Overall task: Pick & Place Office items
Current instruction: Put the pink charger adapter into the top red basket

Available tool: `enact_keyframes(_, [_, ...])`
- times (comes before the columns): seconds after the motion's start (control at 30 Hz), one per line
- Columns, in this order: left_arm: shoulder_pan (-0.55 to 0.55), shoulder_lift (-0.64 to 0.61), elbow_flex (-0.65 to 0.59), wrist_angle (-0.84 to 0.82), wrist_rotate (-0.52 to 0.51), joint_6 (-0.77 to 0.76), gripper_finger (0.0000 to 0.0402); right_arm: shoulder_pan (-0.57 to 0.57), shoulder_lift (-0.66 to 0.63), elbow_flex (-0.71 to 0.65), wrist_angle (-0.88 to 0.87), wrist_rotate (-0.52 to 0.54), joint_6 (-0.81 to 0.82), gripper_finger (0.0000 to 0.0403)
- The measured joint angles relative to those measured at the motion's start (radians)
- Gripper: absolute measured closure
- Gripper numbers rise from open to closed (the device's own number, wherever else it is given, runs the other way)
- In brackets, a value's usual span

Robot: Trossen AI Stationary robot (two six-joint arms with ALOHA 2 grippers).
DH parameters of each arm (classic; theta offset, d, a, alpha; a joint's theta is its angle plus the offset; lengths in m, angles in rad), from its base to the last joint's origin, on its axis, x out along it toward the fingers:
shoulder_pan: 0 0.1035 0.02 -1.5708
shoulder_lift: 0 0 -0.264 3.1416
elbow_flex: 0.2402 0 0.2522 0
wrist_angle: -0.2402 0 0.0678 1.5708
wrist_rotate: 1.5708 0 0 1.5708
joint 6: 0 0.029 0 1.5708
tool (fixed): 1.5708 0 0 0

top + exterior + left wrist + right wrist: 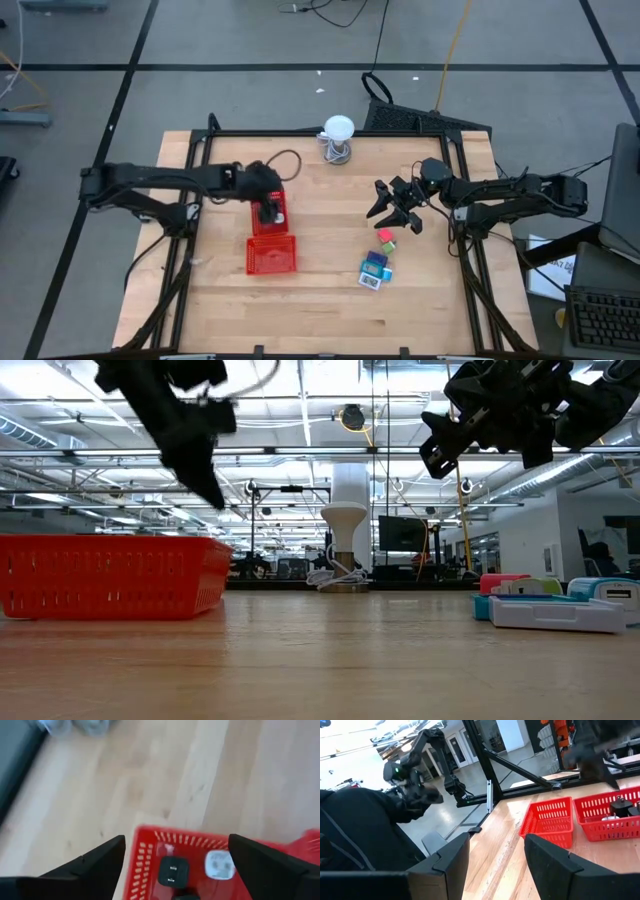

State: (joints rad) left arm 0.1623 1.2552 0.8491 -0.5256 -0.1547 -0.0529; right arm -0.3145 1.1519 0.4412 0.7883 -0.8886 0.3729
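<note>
My left gripper (270, 208) hangs open above the farther of two red mesh trays (262, 228). In the left wrist view its fingers stand wide apart over the tray's wall (144, 862), with nothing between them. Inside the tray lie a black plug-like piece (173, 871) and a white piece (218, 864). My right gripper (393, 208) is held level above the table right of centre, open and with nothing in it (497, 845). Below and near it, small colourful pieces (385, 238) and a teal-blue packet (374, 270) rest flat on the table.
The second red tray (271, 255) stands just nearer than the first. A white lamp-like thing on a solid round base sits at the table's far edge. Bare wood lies between the trays and the loose items. A dark frame runs round the table.
</note>
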Motion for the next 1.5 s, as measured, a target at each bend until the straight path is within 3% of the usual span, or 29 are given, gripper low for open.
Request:
enact_keyframes(0.27, [0.000, -0.209, 0.010, 0.142, 0.006, 0.052, 0.0045, 0.000, 0.000, 0.000, -0.003, 0.000, 0.000, 0.0220])
enact_keyframes(0.53, [-0.001, -0.326, 0.010, 0.304, 0.129, 0.123, 0.0050, 0.008, 0.000, 0.000, 0.066, 0.002, 0.004, 0.0220])
enact_keyframes(0.7, [-0.001, -0.297, 0.009, 0.316, 0.139, 0.111, 0.0050, 0.090, 0.000, 0.000, 0.076, 0.169, 0.081, 0.0220])
enact_keyframes(0.77, [0.000, -0.268, 0.009, 0.309, 0.138, 0.111, 0.0050, 0.144, 0.000, 0.011, -0.009, 0.235, 0.054, 0.0220])
enact_keyframes(0.87, [0.000, -0.221, 0.008, 0.317, 0.138, 0.118, 0.0050, 0.228, 0.000, 0.075, -0.287, 0.380, -0.007, 0.0219])
enact_keyframes(1.0, [0.000, -0.160, 0.009, 0.319, 0.123, 0.130, 0.0050, 0.332, 0.010, 0.219, -0.817, 0.766, -0.144, 0.0208])
enact_keyframes(1.1, [0.000, -0.131, 0.009, 0.351, 0.121, 0.129, 0.0050, 0.383, 0.029, 0.288, -1.107, 0.999, -0.135, 0.0192])
enact_keyframes(1.27, [0.000, -0.109, 0.009, 0.376, 0.121, 0.128, 0.0050, 0.397, 0.040, 0.290, -1.221, 1.017, 0.026, 0.0169])
enact_keyframes(1.5, [0.001, -0.109, 0.009, 0.383, 0.120, 0.127, 0.0050, 0.395, 0.105, 0.266, -1.219, 1.014, 0.079, 0.0161])
